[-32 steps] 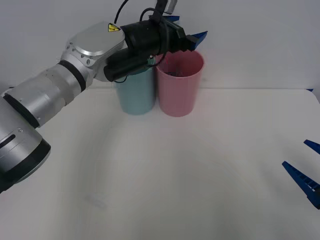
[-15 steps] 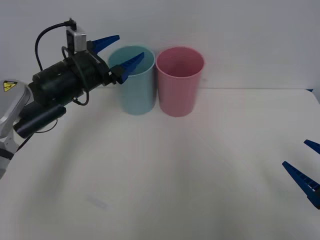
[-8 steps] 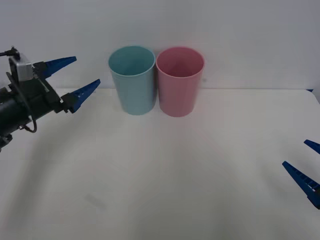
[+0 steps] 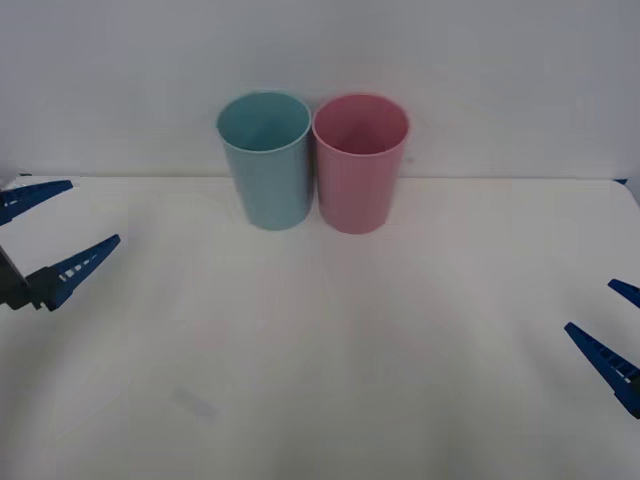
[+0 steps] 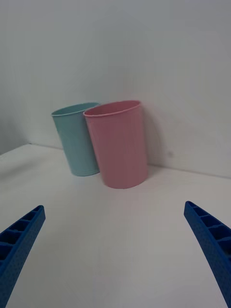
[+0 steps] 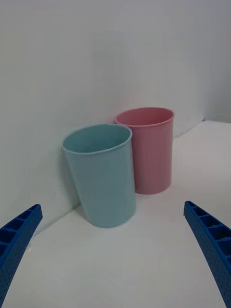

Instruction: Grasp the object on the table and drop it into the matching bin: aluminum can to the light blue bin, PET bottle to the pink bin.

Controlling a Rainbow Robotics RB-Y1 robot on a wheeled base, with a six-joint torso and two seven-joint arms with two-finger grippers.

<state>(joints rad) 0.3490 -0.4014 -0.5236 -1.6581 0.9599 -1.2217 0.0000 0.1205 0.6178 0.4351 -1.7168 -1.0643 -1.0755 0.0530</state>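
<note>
Front view, bins: light blue bin (image 4: 265,160) and pink bin (image 4: 360,162) upright side by side at the far edge of the white table (image 4: 330,350), against a pale wall, rims touching or nearly so.
Front view, left gripper (image 4: 48,232): at the left edge, high over the table, well apart from the bins, two blue ribbed fingers spread wide, nothing between them.
Front view, right gripper (image 4: 612,335): at the right edge near the front of the table, blue fingers apart, holding nothing.
Bottle: cannot be made out on the table; inside of the pink bin too dim to tell what lies there.
Right wrist view: pink bin (image 5: 119,143) in front, light blue bin (image 5: 78,138) just behind and beside it, both standing on the table (image 5: 115,240); own fingers (image 5: 209,240) at the two corners, wide apart.
Left wrist view: light blue bin (image 6: 101,175) nearer, pink bin (image 6: 149,149) just beyond it by the wall; own fingers (image 6: 17,238) spread to both corners, empty.
</note>
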